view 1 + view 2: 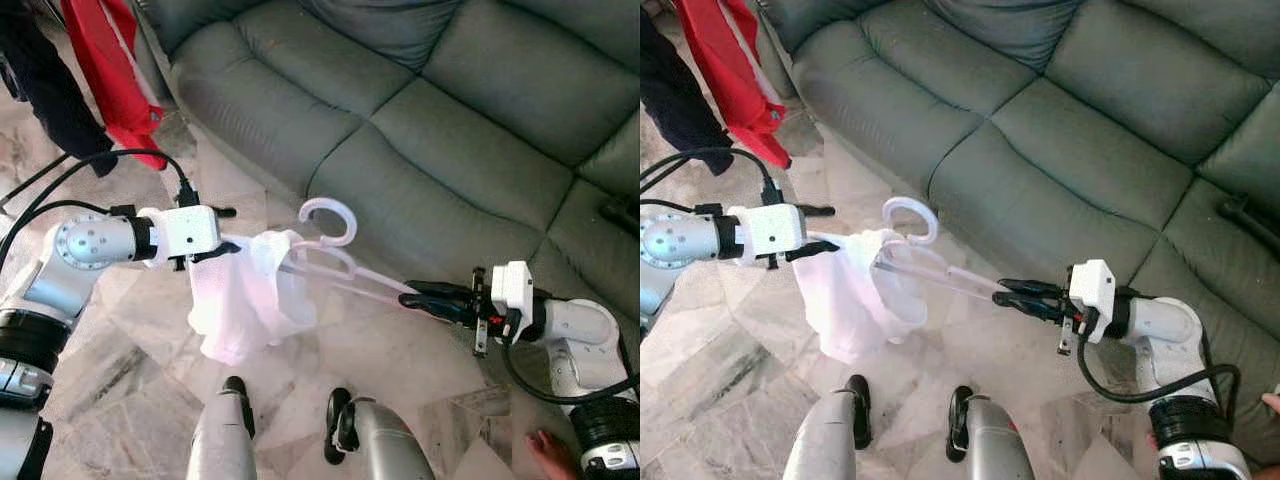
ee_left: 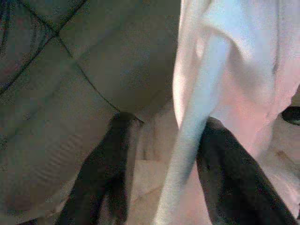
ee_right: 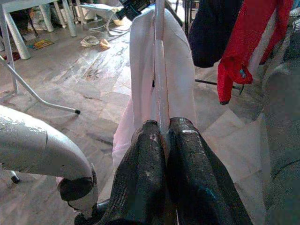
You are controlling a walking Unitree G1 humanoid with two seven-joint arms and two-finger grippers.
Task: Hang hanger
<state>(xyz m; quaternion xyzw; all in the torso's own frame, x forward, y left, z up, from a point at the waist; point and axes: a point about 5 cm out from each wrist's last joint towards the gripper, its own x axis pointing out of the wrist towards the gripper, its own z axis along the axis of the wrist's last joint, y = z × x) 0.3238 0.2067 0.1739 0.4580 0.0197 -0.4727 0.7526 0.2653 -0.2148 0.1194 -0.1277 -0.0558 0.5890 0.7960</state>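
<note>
The hanger (image 1: 340,262) is held in the air above the floor (image 1: 420,350), long axis running between both arms. One end is pinched by the right gripper (image 1: 412,294); the garment (image 1: 245,295) end lies between the spread left gripper (image 1: 205,252) fingers.

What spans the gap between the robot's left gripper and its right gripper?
In the left eye view, a white hanger with a white garment draped on it bridges the gap: the left gripper is at the garment end, and the right gripper pinches the other end.
</note>
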